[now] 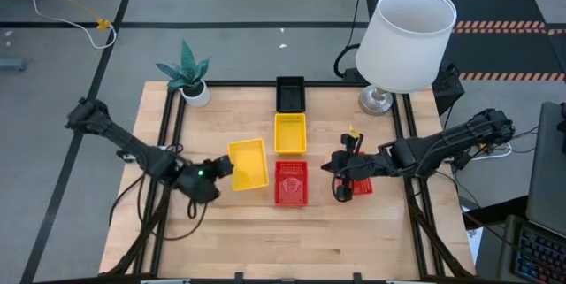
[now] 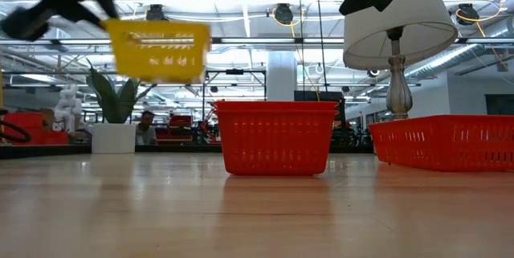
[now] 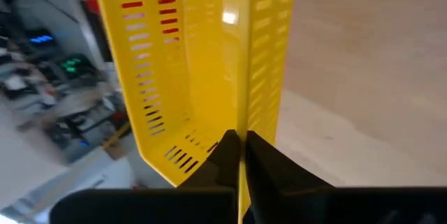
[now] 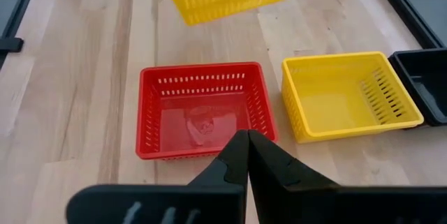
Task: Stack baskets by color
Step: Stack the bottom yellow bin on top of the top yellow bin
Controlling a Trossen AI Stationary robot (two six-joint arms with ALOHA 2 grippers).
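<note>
A wooden table point(image 1: 354, 240) is seen from above, with two dark robot arms reaching in from either side. At the far left corner stands a small potted plant point(image 1: 187, 76). In front of it, the left gripper point(image 1: 221, 168) is clamped on the wall of a yellow basket point(image 1: 248, 163) and holds it lifted in the air, clear of the tabletop.

In the middle, three baskets run in a line from the far edge toward the near edge: a black basket point(image 1: 290, 93), a second yellow basket point(image 1: 290, 133) touching it, and a red basket point(image 1: 291, 182) just in front.

To the right, the right gripper point(image 1: 342, 180) hovers with its fingers closed together and nothing between them, above another red basket point(image 1: 362, 183) that the arm partly hides. At the far right corner stands a white lamp point(image 1: 402, 41).

The risk, as I judge it: the lifted basket is pinched by one thin wall only, so it could swing, tilt or slip free on its way to the second yellow basket. Coming down askew, it may catch that basket's rim, push it against the black basket, or sit crooked instead of nesting. The red basket in the middle lies close beside that path, and the right arm is near.
</note>
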